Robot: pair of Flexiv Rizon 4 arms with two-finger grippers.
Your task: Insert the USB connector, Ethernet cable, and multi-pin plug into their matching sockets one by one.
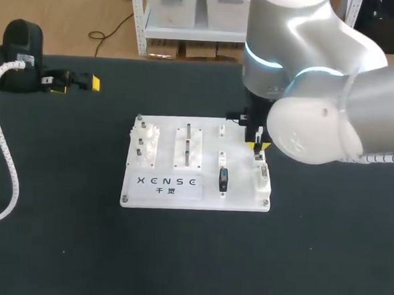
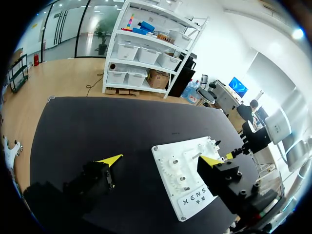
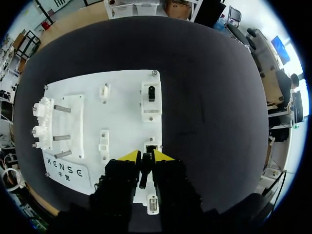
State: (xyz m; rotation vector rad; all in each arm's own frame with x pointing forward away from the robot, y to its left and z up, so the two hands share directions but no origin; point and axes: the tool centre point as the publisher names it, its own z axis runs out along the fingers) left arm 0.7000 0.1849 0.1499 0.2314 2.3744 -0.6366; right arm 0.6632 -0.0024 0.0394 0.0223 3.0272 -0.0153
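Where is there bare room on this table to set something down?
Bare black tabletop lies in front of the white board and to its left, short of the left claw. Crowded: the board's right side, where the right claw holds a dark plug.

Your board [image 1: 194, 197] lay mid-table [image 1: 57, 246]. On it, left to right: gear posts [image 1: 145, 144], pin block [image 1: 187, 147], USB socket block [image 1: 223, 179], multi-pin socket [image 1: 263, 173] at the right edge. Your right gripper [image 1: 257, 146] sat over the board's back right, a plug [image 3: 144, 170] clamped between its fingers. Left gripper [image 1: 74, 81] sat well apart, back left.
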